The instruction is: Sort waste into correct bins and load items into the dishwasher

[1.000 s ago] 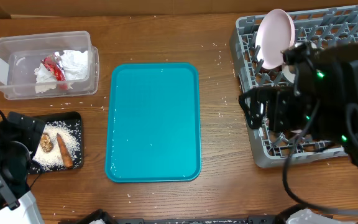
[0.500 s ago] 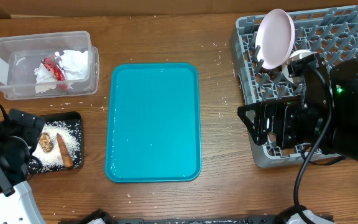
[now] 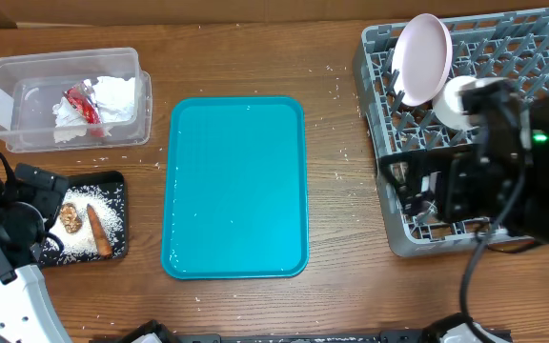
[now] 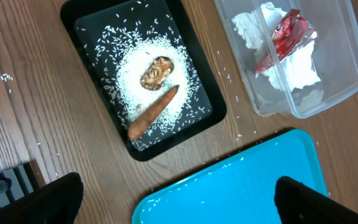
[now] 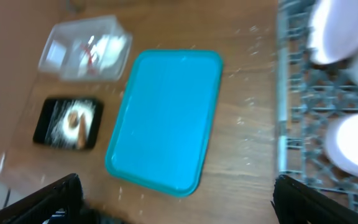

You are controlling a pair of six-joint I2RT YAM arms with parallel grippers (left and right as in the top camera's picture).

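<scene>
Hovering, jaws wide apart and empty: left gripper (image 4: pixel 179 202) at 8 o'clock, right gripper (image 5: pixel 179 199) at 3 o'clock by dish rack (image 3: pixel 541 33). Napkin (image 3: pixel 114 95) in clear tub (image 3: pixel 8 67) at 10 o'clock, carrot (image 3: pixel 98 232) on black tray (image 3: pixel 117 181).

2 black arms (image 3: pixel 503 176), green lights (image 3: pixel 539 139), black cables (image 3: pixel 463 286)

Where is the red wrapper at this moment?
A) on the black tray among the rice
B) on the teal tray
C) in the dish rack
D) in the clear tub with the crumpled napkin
D: the red wrapper lies inside the clear tub, against the crumpled napkin.
</scene>
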